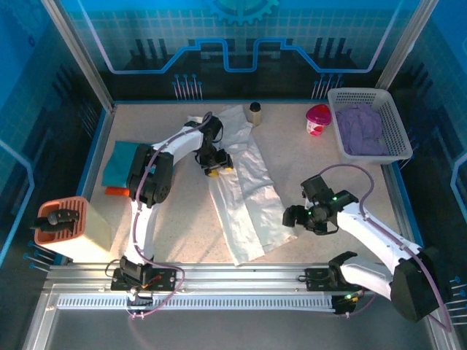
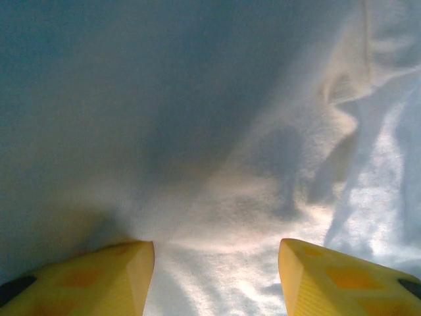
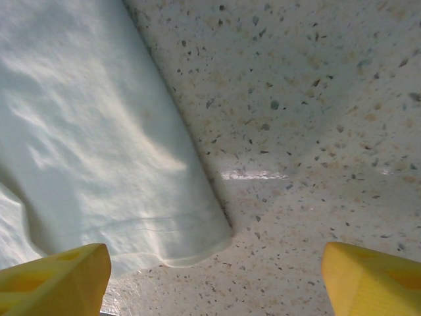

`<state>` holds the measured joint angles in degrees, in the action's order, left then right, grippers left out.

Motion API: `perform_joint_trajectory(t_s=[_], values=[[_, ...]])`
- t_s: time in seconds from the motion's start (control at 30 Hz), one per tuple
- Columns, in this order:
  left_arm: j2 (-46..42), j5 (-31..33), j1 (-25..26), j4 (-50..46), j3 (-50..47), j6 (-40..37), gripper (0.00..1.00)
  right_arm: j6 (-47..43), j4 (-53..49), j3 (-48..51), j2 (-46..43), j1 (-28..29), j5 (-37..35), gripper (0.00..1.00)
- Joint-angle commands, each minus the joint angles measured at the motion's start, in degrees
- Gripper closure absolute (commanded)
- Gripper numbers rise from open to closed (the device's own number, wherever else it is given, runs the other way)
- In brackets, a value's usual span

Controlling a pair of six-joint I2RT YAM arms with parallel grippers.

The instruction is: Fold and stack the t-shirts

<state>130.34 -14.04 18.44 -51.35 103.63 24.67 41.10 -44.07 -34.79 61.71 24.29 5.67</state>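
The white t-shirt (image 1: pixel 244 189) is laid out as a long narrow strip down the middle of the surface (image 1: pixel 328 168), stretched from the far side almost to the front edge. The left fingers (image 2: pixel 99 283) are spread apart right over its cloth near the far end (nothing is seen pinched between them). The right fingers (image 3: pixel 52 276) are spread wide too, held just above the shirt's near right corner, where bare surface is seen beside it. The teal t-shirt (image 1: pixel 120 160) is folded off to the left, and the orange t-shirt (image 1: pixel 117 192) can be spotted at its near edge.
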Motion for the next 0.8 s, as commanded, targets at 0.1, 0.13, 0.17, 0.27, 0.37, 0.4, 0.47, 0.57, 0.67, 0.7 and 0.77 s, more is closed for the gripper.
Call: perform_joint_trajectory(t_s=[0.1,0.13,0.17,0.27,0.37,0.4,0.47,0.57,0.67,0.7,0.77], values=[[3.8,5.8,-3.0,-7.7,3.6,-10.7,0.43,2.2,4.0,1.1,1.8,-0.4,4.6,0.17],[3.0,5.6,-3.1,-7.5,3.1,-11.1,0.43,2.4,4.4,1.2,2.0,-0.1,5.0,0.19],[1.6,5.2,-3.0,-6.6,1.9,-11.3,0.42,2.8,5.0,1.5,2.1,0.3,5.3,0.2],[-4.0,2.6,-2.7,-5.1,-1.5,-9.7,0.4,3.0,6.2,1.9,3.0,1.1,5.5,0.25],[-11.3,-1.8,-1.4,-2.9,-6.2,-7.1,0.37,2.4,7.6,1.6,4.9,1.6,6.3,0.31],[-13.5,-3.0,-0.8,-2.3,-7.9,-6.3,0.37,2.3,8.3,1.3,5.7,1.9,6.5,0.33],[-17.8,-4.7,1.1,-1.1,-12.1,-4.5,0.36,2.2,9.2,1.0,7.6,2.9,6.6,0.34],[-23.0,-6.2,4.2,-0.2,-19.1,-2.1,0.36,1.8,10.7,0.6,10.1,3.7,7.0,0.36],[-28.9,-6.7,6.8,2.3,-28.9,1.3,0.37,1.8,12.5,0.4,11.7,5.0,8.9,0.41],[-30.9,-7.1,7.3,3.3,-32.1,2.7,0.37,1.9,12.8,0.3,12.0,5.5,8.9,0.44],[-35.2,-8.1,8.5,5.6,-39.2,5.9,0.39,2.2,12.1,0.1,12.5,6.2,8.4,0.48]])
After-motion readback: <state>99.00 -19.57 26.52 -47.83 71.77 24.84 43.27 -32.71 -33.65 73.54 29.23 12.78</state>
